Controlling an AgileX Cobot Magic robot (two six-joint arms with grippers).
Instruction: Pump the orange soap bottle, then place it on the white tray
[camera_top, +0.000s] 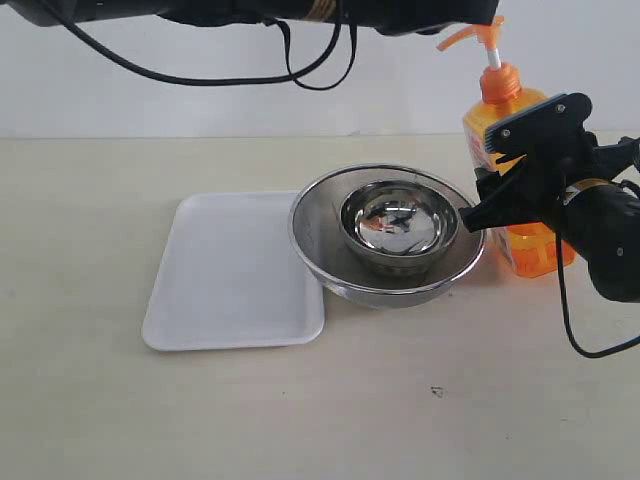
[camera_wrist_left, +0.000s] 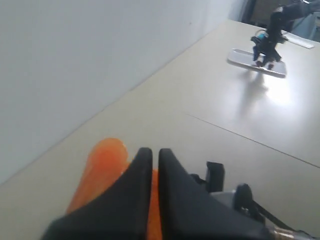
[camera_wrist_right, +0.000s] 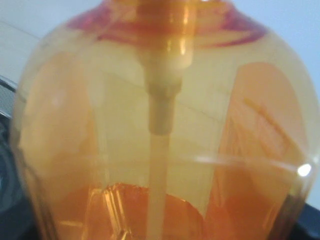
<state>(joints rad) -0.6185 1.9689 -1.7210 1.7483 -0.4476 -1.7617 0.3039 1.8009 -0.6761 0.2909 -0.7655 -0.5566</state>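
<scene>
Room: the table is bare on the camera side of the large steel bowl. A small steel bowl is nested inside it. The white tray lies flat just beside the bowl, on the side away from the bottle, its surface bare. The bowl's rim overlaps the tray's nearest edge in the exterior view, so contact cannot be told.

The orange soap bottle stands upright just beside the bowl, opposite the tray, with a narrow gap to the rim. Its base is at table level; resting or lifted cannot be told. A black cable loops down on that same side.

Bottle: translucent orange body, orange collar, white stem, orange pump head.

Right tool: black jaws clamped across the bottle body, one high and one low.

Left tool: jaws drawn narrow, only a slit between them, set on the pump head.

Views: only the left wrist view shows the slit and the orange head under the fingers, plus a far-off dark arm. Only the right wrist view shows the dip tube through the wall of the bottle, which fills that frame
</scene>
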